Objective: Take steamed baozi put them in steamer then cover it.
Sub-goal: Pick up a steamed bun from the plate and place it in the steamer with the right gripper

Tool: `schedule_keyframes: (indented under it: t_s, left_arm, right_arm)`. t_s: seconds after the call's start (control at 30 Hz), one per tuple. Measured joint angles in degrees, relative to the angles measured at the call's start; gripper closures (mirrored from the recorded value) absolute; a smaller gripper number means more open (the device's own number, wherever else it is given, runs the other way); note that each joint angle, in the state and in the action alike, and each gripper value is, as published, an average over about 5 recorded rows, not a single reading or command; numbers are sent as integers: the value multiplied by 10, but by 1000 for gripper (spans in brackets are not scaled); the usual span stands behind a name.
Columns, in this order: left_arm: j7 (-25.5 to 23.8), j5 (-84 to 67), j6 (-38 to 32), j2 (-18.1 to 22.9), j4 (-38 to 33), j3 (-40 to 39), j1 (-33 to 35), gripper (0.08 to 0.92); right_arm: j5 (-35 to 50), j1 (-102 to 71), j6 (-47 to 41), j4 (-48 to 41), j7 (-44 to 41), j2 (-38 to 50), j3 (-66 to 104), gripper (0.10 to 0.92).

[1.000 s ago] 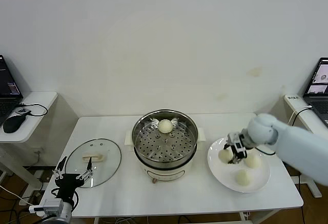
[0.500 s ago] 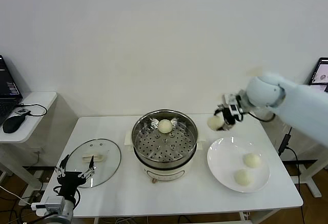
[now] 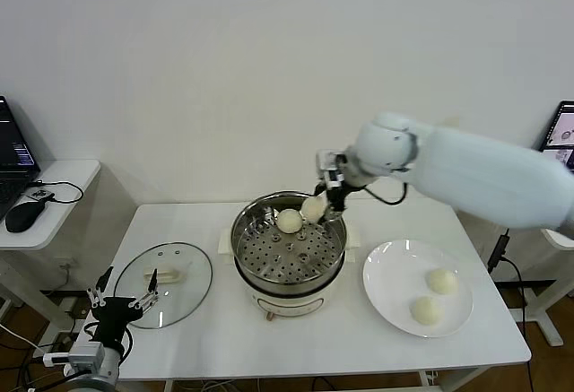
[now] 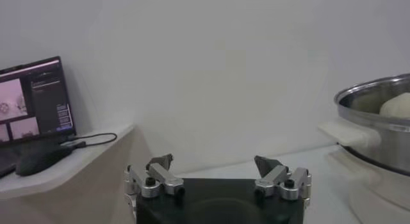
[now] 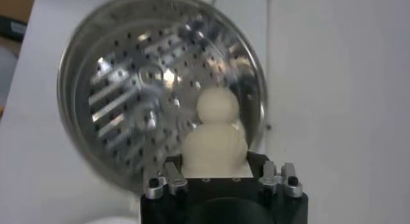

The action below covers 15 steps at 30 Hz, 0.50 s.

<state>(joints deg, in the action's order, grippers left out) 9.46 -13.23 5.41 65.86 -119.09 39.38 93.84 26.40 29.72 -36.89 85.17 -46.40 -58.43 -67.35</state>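
Since earlier: right end effector (image 3: pixel 325 199) with baozi (image 3: pixel 313 206) over steamer (image 3: pixel 289 247)

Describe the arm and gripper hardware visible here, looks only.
Right arm: smooth pale blue-white shell, rounded joint cap, thin black cable looping at the wrist. Right gripper: black body, silver finger brackets with dark screws. Left gripper: same black body and silver brackets with dark angled tips; in the head view, thin dark fingers and a white wrist block.

No legible text anywhere; laptop screen (image 4: pixel 35 97) content too small to read.
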Motion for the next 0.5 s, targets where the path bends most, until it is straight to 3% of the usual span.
schedule_keyframes:
  t_s: [0.5]
  left_arm:
    - [-1,2,-2,6,-5,3,3,177]
  right_arm:
    - [25,-59,-33,-69,57,-113,-5,380]
